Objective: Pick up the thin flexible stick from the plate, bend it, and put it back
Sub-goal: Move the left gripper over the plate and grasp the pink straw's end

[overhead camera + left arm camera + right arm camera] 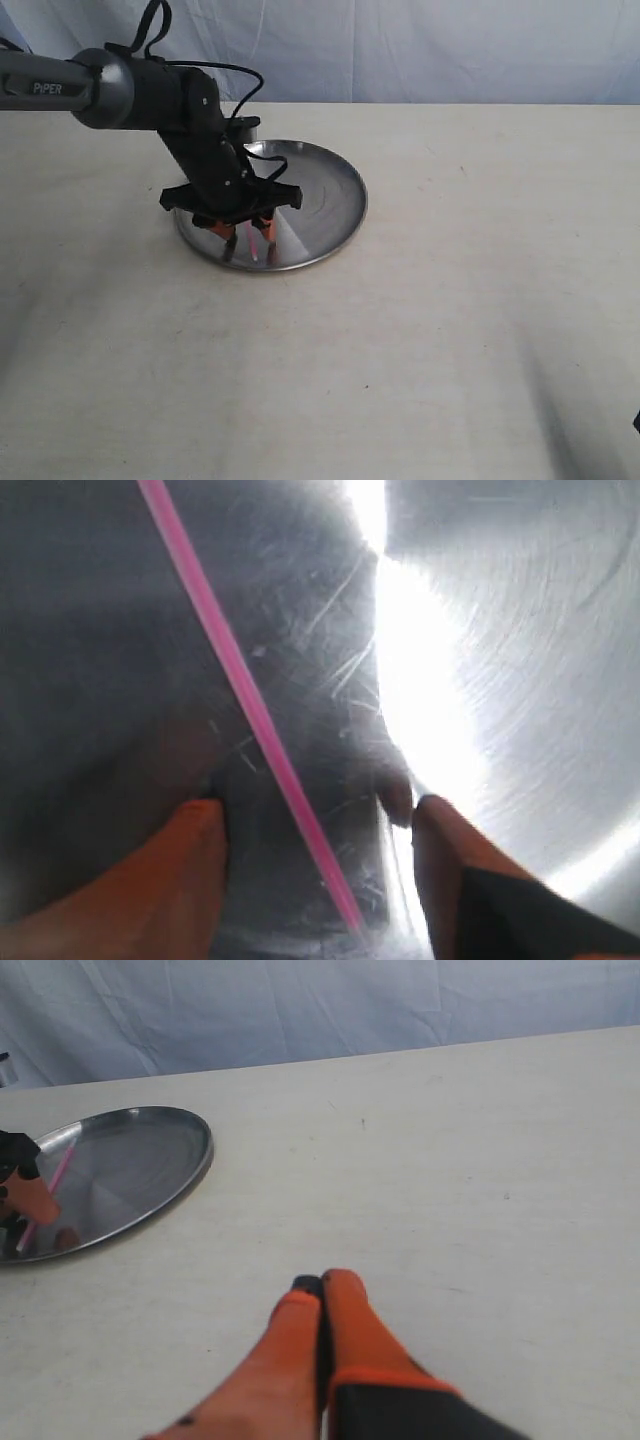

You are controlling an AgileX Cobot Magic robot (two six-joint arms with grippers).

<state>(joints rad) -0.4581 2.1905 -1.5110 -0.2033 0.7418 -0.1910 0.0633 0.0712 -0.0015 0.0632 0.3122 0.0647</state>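
Observation:
The shiny steel plate (335, 195) lies left of the table's centre. On it rests the thin pink stick (240, 690), also seen as a pink line (45, 1195) in the right wrist view. My left gripper (250, 243) hangs low over the plate's near side, open, its orange fingertips (190, 850) straddling the stick without touching it. In the exterior view only a short pink piece of the stick (254, 240) shows between the fingers. My right gripper (322, 1290) is shut with nothing in it, hovering over bare table far from the plate (150, 1175).
The cream table (460, 300) stretches wide to the right and front of the plate. A wrinkled blue-white cloth backdrop (400, 50) hangs behind the table. The left arm's black body and cable (200, 110) lean over the plate's far left.

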